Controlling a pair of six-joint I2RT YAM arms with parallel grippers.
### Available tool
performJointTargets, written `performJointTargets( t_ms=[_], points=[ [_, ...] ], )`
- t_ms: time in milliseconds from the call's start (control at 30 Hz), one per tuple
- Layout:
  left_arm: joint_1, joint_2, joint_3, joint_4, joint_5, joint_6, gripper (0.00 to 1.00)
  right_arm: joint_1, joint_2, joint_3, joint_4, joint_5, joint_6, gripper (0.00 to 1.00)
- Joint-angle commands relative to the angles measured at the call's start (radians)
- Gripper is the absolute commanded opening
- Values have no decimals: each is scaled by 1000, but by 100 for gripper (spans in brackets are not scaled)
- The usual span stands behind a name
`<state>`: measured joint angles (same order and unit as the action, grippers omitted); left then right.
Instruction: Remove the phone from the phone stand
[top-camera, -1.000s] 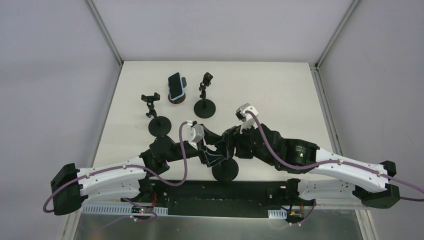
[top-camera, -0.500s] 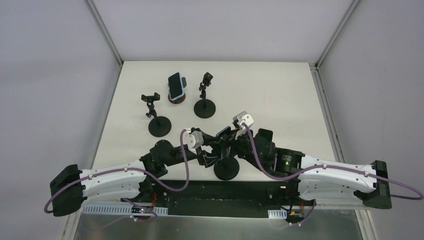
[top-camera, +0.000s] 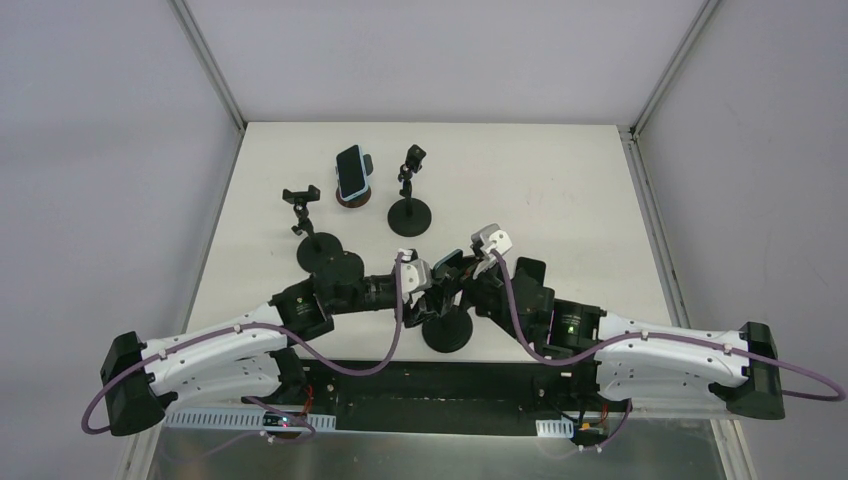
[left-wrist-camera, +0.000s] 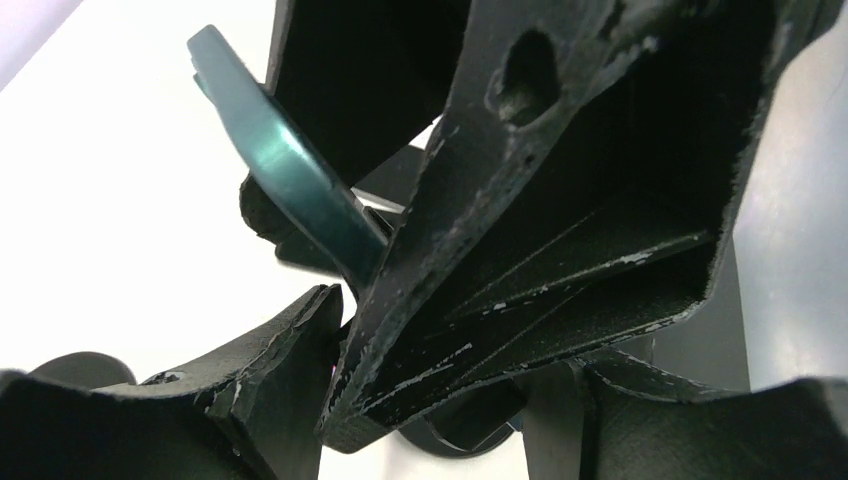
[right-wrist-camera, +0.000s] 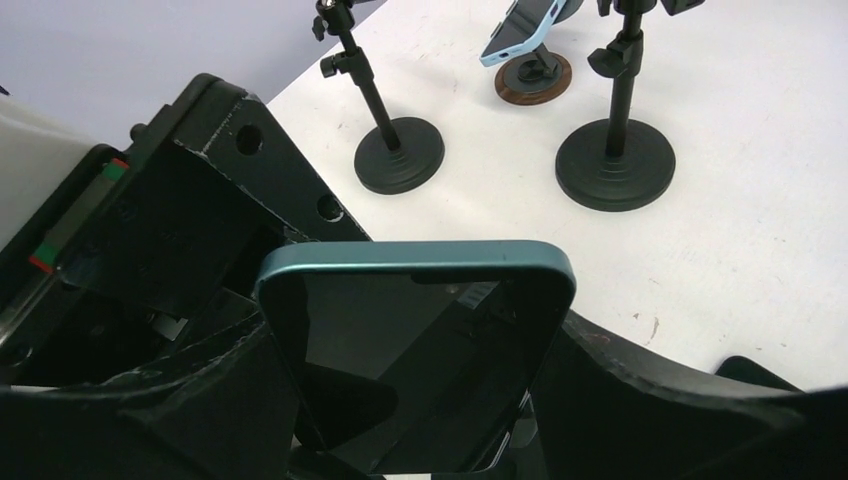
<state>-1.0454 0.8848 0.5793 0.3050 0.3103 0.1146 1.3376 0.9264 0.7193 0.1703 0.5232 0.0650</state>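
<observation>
Extraction in hand: right fingers (right-wrist-camera: 650, 400) grip teal phone (right-wrist-camera: 415, 340) at phone stand (top-camera: 447, 332); left fingers (left-wrist-camera: 260, 390) state indeterminate. Next, judged: lift clear.

Teal-edged phone (right-wrist-camera: 415, 350) — dark screen, upright — over the black round-based phone stand (top-camera: 447, 335)
</observation>
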Motion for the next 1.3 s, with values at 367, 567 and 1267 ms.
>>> performJointTargets(
  t_ms=[367,567,1267],
  points=[
    [-4,70,184,-391,73,122,0,7,-1,-86,235,23,-13,0],
    [-4,32,58,-201,99,32,0,-15,-7,-159,316,-38,-48,0],
    [-73,24,6,-119,315,22,0,-429,-1,-274,369,-561,-167,0]
  ],
)
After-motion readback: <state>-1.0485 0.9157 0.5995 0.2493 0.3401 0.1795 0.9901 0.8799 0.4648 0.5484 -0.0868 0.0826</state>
